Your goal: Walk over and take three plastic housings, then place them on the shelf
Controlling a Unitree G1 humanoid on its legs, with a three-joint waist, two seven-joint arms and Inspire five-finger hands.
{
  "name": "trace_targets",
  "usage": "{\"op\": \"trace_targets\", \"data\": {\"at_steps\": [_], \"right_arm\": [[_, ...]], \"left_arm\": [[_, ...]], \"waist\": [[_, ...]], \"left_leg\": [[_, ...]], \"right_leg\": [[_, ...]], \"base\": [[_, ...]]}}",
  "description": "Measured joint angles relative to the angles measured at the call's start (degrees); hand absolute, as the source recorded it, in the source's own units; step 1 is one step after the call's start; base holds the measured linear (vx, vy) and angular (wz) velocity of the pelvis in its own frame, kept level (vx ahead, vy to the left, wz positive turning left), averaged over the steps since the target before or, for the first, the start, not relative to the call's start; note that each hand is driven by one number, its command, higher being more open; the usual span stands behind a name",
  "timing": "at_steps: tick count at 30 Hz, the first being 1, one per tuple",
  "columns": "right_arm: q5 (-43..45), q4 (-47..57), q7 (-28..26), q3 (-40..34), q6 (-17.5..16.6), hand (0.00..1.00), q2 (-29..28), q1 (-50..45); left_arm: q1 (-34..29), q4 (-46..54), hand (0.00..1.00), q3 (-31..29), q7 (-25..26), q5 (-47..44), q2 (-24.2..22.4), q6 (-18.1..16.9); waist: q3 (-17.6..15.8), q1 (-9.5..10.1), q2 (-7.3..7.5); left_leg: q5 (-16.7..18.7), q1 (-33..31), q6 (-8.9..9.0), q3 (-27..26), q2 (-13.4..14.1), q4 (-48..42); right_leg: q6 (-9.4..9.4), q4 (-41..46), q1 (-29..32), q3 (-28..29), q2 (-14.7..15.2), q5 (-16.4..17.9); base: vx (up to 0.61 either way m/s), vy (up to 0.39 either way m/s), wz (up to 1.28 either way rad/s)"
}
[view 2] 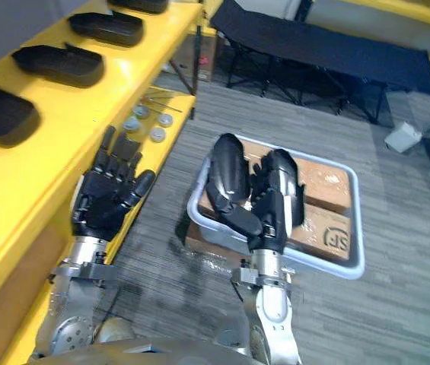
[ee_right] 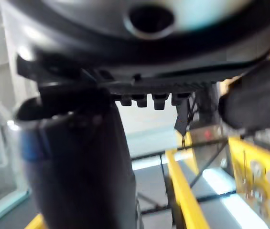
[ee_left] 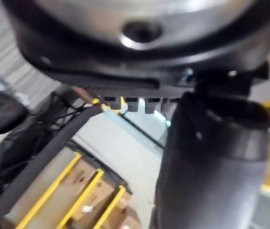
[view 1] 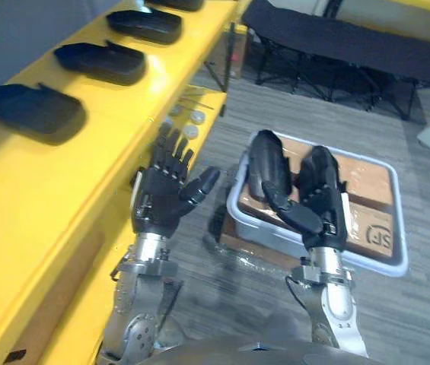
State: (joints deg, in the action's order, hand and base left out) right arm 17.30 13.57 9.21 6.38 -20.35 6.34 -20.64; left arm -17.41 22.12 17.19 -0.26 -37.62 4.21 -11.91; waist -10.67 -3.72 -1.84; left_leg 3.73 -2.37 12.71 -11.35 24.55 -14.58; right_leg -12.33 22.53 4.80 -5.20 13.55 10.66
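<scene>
Spotting a row of black plastic housings (view 1: 32,112) lying along the yellow shelf (view 1: 123,122). Holding the left hand (view 1: 161,198) empty beside its edge, fingers straight and spread. Holding the right hand (view 1: 323,199), fingers spread, over two housings in the grey bin (view 1: 399,220). Seeing brown cardboard boxes (view 1: 367,186) inside, and a black cot (view 1: 336,38) beyond.

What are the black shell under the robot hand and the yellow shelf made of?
The black shell looks like hard plastic: smooth, with a soft shine along its curve. The yellow shelf is probably painted metal: glossy, with bright glints.
</scene>
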Motion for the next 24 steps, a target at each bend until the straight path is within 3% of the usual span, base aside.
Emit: {"op": "trace_targets", "data": {"at_steps": [2,3,4,5,6,9,10,11,12,17,24], "right_arm": [[1.7,-0.7,-0.8,-3.9,1.3,1.00,1.6,-1.2],[1.7,-0.8,-1.5,-5.2,1.2,1.00,2.3,-2.8],[1.9,-0.8,-2.1,-5.7,0.8,1.00,3.0,-3.7],[2.6,-0.9,-3.5,-6.7,0.7,1.00,4.4,-4.6],[3.9,-0.9,-4.6,-7.1,0.7,1.00,4.7,-5.6],[4.0,-0.9,-6.7,-6.6,0.5,1.00,4.9,-6.9],[4.0,-0.9,-6.9,-6.2,0.3,1.00,5.2,-7.1],[4.0,-0.9,-7.0,-5.6,0.4,1.00,5.3,-7.1],[4.0,-0.9,-7.0,-4.5,0.4,1.00,4.9,-7.1],[3.4,-0.9,-5.3,-1.8,0.3,1.00,2.6,-7.4],[4.4,-1.1,-4.0,-2.1,-0.2,1.00,-2.2,-8.1]], "left_arm": [[0.0,-0.2,1.00,2.0,1.2,-0.7,-2.0,1.0],[-0.1,-0.3,1.00,2.2,1.0,-1.8,-2.3,1.0],[-0.1,-0.5,1.00,2.2,0.6,-2.3,-2.3,0.8],[-0.3,-0.6,1.00,2.1,0.0,-2.3,-2.2,0.2],[-0.6,-0.7,1.00,2.0,-0.6,-2.4,-2.1,-0.7],[-1.2,-0.8,1.00,1.6,-1.2,-2.5,-2.2,-2.3],[-1.2,-0.8,1.00,1.0,-1.3,-2.5,-2.3,-2.4],[-1.2,-1.1,1.00,0.2,-1.3,-2.5,-2.4,-2.4],[-1.3,-2.0,1.00,-1.1,-1.2,-2.4,-2.7,-2.5],[-1.6,-3.2,1.00,-1.9,-1.0,-2.3,-2.5,-2.4],[-0.6,-2.3,1.00,1.0,0.1,-2.3,-1.3,-1.3]], "waist": [[-0.4,-2.25,-0.83],[-0.9,-2.80,-0.10],[-0.7,-2.74,-0.45],[-0.1,-2.42,-1.49],[0.0,-2.44,-1.93],[-0.1,-1.55,-2.47],[-0.3,-1.10,-2.91],[-0.4,-0.78,-3.12],[-0.8,0.37,-2.66],[-1.4,0.69,-0.78],[-1.4,0.56,0.45]], "left_leg": [[-5.0,-0.4,-6.11,0.8,0.6,-1.0],[-6.4,-1.0,-8.59,1.0,0.9,-3.5],[-5.7,-0.9,-7.78,1.8,0.1,-4.2],[-3.4,-0.3,-8.08,2.2,-3.0,-4.6],[-0.3,-0.1,-9.72,3.2,-5.3,-5.4],[6.6,0.2,-11.04,7.1,-11.7,-6.1],[9.6,1.0,-11.17,8.2,-12.8,-5.0],[12.3,1.6,-8.24,9.6,-13.4,-3.3],[12.6,2.5,-7.23,11.1,-15.3,-3.3],[12.6,3.1,-6.70,8.2,-16.0,-4.4],[14.0,3.1,-6.21,7.4,-16.2,-5.8]], "right_leg": [[1.33,-0.8,-1.6,-0.9,-1.3,0.7],[2.01,-2.2,-3.4,-0.7,-1.6,1.0],[2.50,-2.6,-3.5,-0.3,-1.5,1.0],[3.19,-3.3,-2.6,1.1,-1.7,0.6],[3.81,-4.0,-1.8,2.5,-1.8,0.6],[4.35,-6.7,0.7,6.5,-2.3,-0.8],[4.06,-7.5,1.4,7.5,-2.8,-2.1],[3.27,-7.9,2.0,8.4,-3.1,-3.4],[2.13,-8.5,2.3,10.5,-3.0,-5.6],[1.81,-14.0,0.9,8.0,-2.0,-12.0],[2.26,-13.6,0.8,7.0,-1.5,-11.8]], "base": [[-0.06,-0.382,-0.03],[-0.08,-0.252,-0.16],[-0.13,-0.188,-0.56],[-0.16,-0.063,-0.71],[-0.15,-0.038,-0.76],[-0.12,0.037,-0.69],[-0.09,0.120,-0.69],[-0.05,0.172,-0.84],[-0.04,0.201,-0.89],[-0.02,0.116,-0.42],[-0.01,0.037,-0.07]]}}
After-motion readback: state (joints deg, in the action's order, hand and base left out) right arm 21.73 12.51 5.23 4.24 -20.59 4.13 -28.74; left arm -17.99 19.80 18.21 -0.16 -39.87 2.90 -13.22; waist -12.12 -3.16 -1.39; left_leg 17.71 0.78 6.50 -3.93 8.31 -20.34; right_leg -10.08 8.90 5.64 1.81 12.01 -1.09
